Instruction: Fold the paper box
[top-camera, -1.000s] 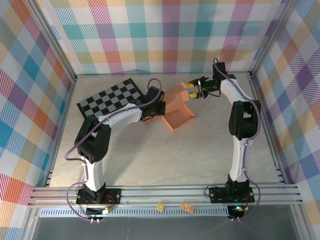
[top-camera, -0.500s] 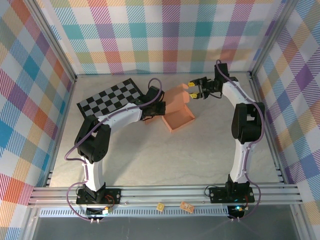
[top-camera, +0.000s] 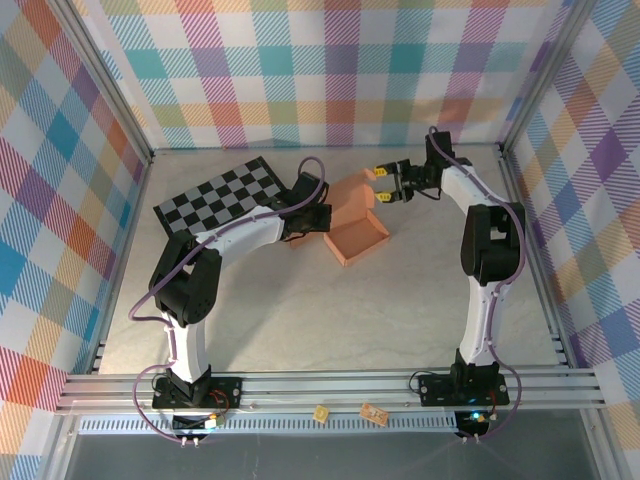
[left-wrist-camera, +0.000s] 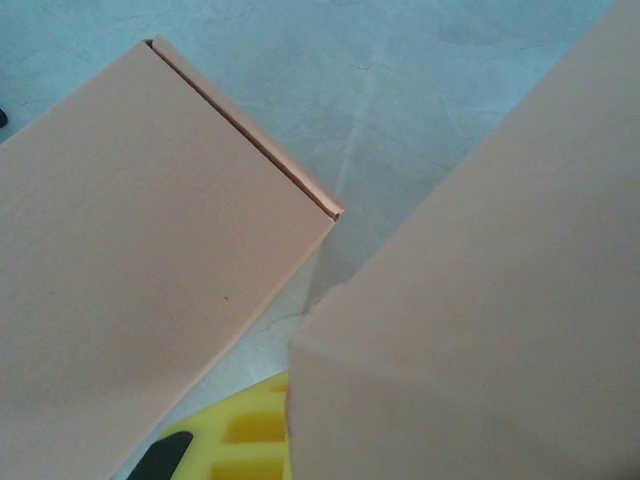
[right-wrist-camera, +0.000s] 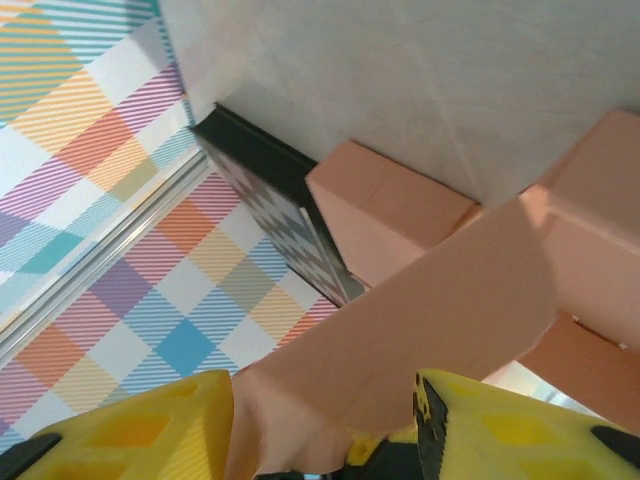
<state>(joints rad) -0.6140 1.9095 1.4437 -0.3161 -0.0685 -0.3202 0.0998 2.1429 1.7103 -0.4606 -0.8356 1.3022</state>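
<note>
Mid-fold: right gripper's (top-camera: 384, 184) fingers (right-wrist-camera: 130, 430) stood spread around the paper box's (top-camera: 358, 230) flap (right-wrist-camera: 420, 300); left gripper's (top-camera: 322, 220) were pressed together (bracing, seemingly). Next, that flap needed pushing inward.

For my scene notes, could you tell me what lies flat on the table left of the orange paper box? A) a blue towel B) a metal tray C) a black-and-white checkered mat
C: the top view shows a black-and-white checkered mat lying flat to the left of the orange paper box.
</note>
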